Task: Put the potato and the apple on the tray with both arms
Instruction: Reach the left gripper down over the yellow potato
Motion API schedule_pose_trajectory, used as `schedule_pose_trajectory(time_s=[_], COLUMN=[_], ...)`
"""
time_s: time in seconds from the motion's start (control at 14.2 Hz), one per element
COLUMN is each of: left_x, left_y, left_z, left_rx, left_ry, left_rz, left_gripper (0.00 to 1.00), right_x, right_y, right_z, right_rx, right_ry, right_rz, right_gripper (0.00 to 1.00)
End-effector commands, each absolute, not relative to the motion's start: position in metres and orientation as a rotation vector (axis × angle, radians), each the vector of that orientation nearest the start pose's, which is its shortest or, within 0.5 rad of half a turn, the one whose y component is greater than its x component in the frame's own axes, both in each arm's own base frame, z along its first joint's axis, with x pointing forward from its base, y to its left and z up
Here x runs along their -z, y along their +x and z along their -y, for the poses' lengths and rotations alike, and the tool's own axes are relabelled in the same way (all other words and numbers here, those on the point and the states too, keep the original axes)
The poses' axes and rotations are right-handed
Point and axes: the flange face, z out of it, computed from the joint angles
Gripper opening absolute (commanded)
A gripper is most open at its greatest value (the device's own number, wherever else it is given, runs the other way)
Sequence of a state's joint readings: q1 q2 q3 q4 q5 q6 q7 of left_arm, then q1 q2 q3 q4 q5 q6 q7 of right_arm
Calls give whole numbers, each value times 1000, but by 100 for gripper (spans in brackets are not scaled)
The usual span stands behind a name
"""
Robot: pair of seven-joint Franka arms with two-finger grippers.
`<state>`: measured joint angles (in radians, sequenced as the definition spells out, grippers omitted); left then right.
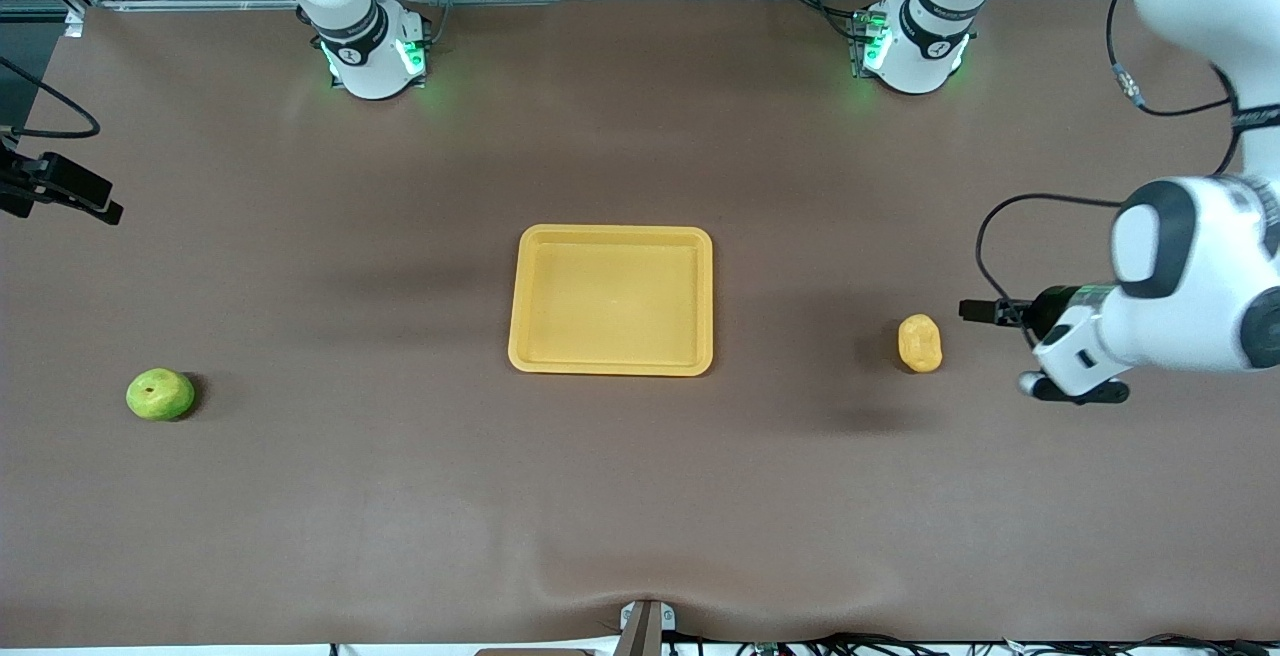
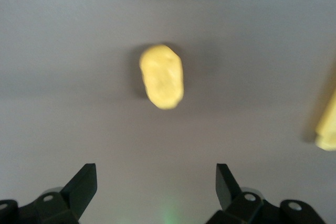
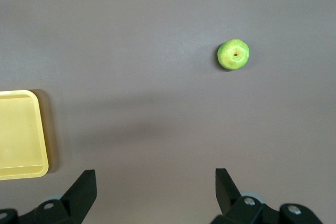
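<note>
One tray (image 1: 611, 300), one potato (image 1: 920, 343) and one apple (image 1: 160, 395) lie on the table (image 1: 400, 496). The tray sits mid-table; the potato is well apart from it toward the left arm's end, the apple well apart toward the right arm's end. The left gripper (image 2: 156, 183) hangs wide open and empty over bare table near the potato. The right gripper (image 3: 156, 183) hangs wide open and empty, between tray and apple.

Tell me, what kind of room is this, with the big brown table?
Probably a robotics lab, not a kitchen. Two white arms are bolted at the table edge, cables and metal framing run along it, and only a tray, potato and apple are laid out.
</note>
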<state>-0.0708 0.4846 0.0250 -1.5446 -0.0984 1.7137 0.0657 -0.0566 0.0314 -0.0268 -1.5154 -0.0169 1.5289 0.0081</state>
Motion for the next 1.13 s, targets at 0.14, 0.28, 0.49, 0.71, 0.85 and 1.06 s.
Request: schedule_pose_trajectory(time_s=[0.14, 0.28, 0.49, 0.71, 0.85, 1.06], left_x=[-311, -293, -276, -251, -237, -228], left_y=[655, 647, 632, 611, 605, 607], left_z=[56, 60, 64, 68, 71, 71], left_rx=[-422, -367, -298, -247, -234, -203], left_ry=[-3140, -3148, -3154, -3156, -3152, -3154], left_rz=[-21, 40, 97, 108, 115, 139], left_gripper=[100, 100, 100, 100, 100, 100], right_x=[-626, -619, -617, -601, -600, -598], right_y=[563, 567, 571, 580, 581, 581], right_z=[54, 54, 61, 69, 69, 74], right_rx=[-34, -51, -25, -63, -65, -71], right_ry=[-3164, -3166, -3171, -3203, -3204, -3210], right_rz=[-135, -135, -151, -158, -158, -168], right_gripper=[100, 100, 100, 100, 100, 100])
